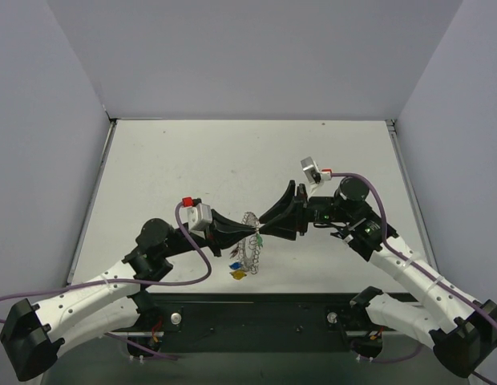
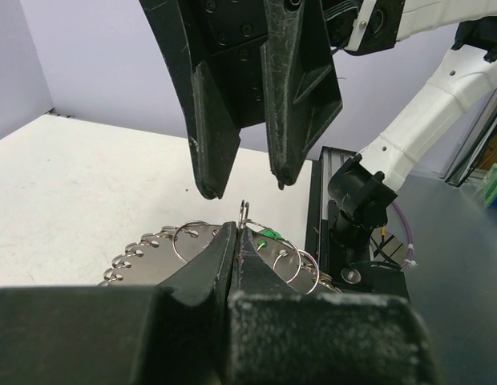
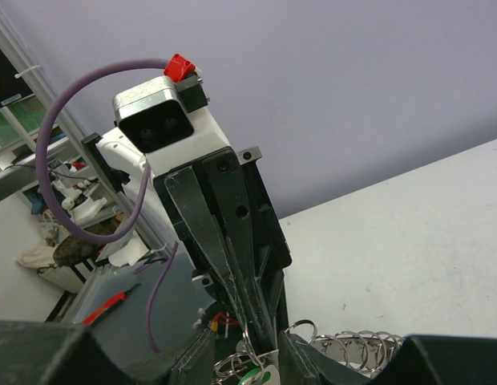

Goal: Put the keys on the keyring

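Pinched shut in the left gripper (image 2: 239, 234): one wire loop of the keyring (image 2: 164, 245), held up over the middle of the table, probably to steady it for threading. Poised just to the right, fingers spread and gripping nothing: the right gripper (image 2: 245, 188), seemingly lined up on the green key (image 2: 265, 234), with blue and yellow keys (image 1: 237, 269) by the ring's near end. No readable brand, label or writing anywhere.

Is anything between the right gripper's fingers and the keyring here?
Nothing visible. The right gripper points sideways, open, just right of the keyring, whose wire loop the left gripper pinches.
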`<state>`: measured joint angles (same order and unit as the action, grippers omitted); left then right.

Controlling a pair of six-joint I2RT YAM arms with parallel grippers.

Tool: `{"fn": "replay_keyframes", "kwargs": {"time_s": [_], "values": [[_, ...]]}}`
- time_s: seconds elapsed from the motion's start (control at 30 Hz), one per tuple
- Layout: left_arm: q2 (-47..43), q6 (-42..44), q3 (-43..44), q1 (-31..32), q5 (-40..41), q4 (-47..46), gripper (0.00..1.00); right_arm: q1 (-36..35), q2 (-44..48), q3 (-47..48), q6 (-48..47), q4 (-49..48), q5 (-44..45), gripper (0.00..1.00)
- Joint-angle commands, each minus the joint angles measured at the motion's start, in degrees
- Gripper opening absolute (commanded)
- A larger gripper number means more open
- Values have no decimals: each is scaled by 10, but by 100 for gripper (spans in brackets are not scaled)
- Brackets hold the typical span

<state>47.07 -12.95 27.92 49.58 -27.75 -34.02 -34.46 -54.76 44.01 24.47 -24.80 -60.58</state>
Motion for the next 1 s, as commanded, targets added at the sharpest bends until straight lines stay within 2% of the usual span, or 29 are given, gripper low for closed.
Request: {"fn": "replay_keyframes", "kwargs": {"time_s": [0.0, 0.13, 0.47, 0.67, 0.7, 0.77, 0.8, 0.97], "values": [[0, -12, 13, 3, 1, -65, 0, -18, 1, 4, -11, -40, -27, 37], [1, -15, 14, 3, 3, -65, 0, -30, 3, 10, -42, 8, -18, 36], [3, -22, 15, 3, 2, -68, 0, -32, 4, 7, -52, 34, -3, 33], [10, -28, 15, 3, -6, -78, 0, -32, 4, 9, -48, 38, 10, 22], [12, -29, 14, 3, -8, -82, 0, -32, 3, 12, -47, 41, 11, 15], [14, -30, 14, 3, -10, -83, 0, -32, 2, 14, -47, 45, 13, 8], [15, -30, 14, 3, -12, -83, 0, -32, 1, 13, -47, 46, 14, 0], [10, -29, 13, 3, -7, -73, 0, -32, 3, 18, -52, 53, 17, 0]]}}
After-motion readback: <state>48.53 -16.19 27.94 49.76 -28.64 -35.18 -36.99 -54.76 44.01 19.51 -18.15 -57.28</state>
